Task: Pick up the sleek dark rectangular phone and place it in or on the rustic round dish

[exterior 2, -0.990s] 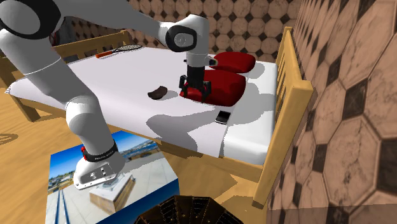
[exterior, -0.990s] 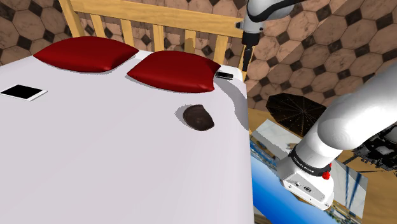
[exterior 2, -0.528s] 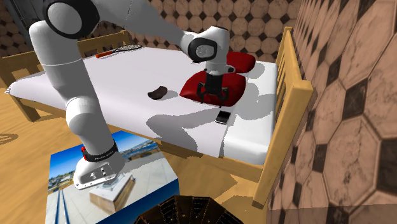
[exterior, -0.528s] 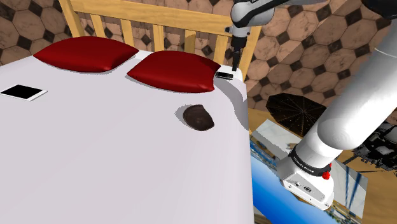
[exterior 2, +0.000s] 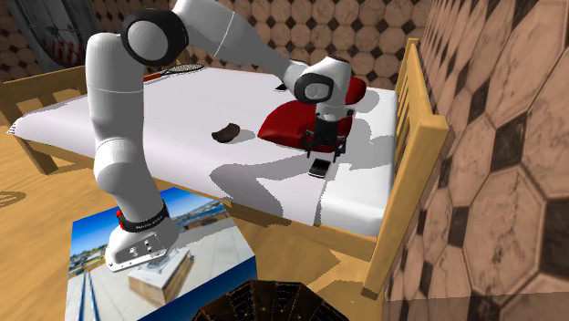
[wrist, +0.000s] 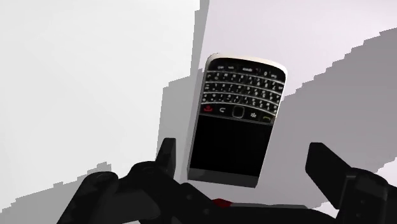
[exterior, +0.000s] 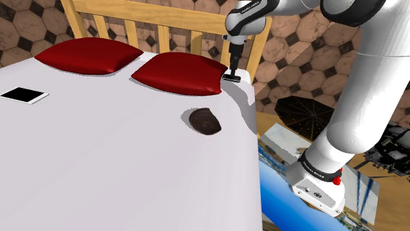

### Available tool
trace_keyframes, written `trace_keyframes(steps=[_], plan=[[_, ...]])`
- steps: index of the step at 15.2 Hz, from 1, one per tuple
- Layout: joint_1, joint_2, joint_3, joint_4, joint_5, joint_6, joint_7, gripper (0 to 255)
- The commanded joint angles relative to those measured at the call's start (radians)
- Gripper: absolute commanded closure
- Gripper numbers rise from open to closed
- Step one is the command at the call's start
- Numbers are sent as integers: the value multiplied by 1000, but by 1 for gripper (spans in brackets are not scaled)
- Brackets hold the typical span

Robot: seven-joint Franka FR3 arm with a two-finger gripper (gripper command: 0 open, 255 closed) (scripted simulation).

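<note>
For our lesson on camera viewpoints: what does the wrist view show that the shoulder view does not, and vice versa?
Wrist view: keypad and dark screen of the phone, between open fingers that do not touch it. Shoulder view: the dark round dish, two red pillows, a black-screened device, the wooden headboard. Both: the gripper over the phone on the white bed.

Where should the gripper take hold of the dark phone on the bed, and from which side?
Across the two long edges of the phone, near mid-length, coming straight down from above. It lies flat, face up, on the white bed, so only its thin sides offer purchase; the open gripper straddles its narrow width.
</note>
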Motion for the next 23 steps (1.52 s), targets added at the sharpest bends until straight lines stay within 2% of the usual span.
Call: trace_keyframes(steps=[1, 6, 13, 14, 23], plan=[[-2, 17, 2, -3, 6, 20, -8, 0], [-4, 42, 6, -33, 15, 75, -14, 0], [-4, 42, 6, -33, 15, 75, -14, 0], [-4, 42, 6, -33, 15, 75, -14, 255], [-4, 42, 6, -33, 15, 75, -14, 255]])
